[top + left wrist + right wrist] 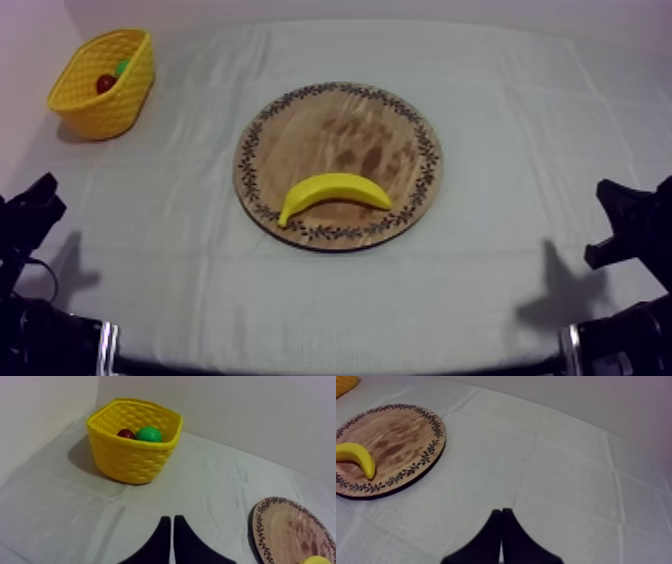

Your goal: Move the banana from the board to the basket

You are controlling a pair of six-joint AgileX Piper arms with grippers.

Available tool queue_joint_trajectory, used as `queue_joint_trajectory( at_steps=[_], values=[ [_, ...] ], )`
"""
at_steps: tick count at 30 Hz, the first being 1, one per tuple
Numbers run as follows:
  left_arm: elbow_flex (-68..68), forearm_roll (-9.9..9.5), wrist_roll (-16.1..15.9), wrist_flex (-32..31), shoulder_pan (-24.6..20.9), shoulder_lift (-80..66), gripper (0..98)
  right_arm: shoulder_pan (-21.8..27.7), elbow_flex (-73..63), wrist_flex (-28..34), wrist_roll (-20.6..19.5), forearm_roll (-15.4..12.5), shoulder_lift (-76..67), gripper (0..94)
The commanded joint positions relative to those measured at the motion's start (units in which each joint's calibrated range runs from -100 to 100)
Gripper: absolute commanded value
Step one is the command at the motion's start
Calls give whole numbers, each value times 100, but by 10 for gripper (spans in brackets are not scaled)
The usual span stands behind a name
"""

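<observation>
The banana lies along the near rim of the board at mid-table, while the left gripper and right gripper rest low at their sides, fingers pressed together on nothing. The basket, well apart at the far left, holds a small red fruit and a green fruit. A pinch on the banana's tapered end could let it slip on the carry, and a low release might clip the basket's rim.
</observation>
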Motion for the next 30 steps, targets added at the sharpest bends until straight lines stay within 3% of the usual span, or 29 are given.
queue_joint_trajectory(
  at_steps=[1, 23, 28, 30],
  values=[
    [4, 0, 2, 6, 2, -4, 1, 0, -3, 0, 1, 0, 3, 2],
    [4, 0, 2, 6, 2, -4, 1, 0, -3, 0, 1, 0, 3, 2],
    [4, -5, 690, 6, -53, -4, 1, 0, -3, 0, 1, 0, 3, 2],
    [4, -4, 787, 6, -62, -4, 1, 0, -3, 0, 1, 0, 3, 2]
  ],
)
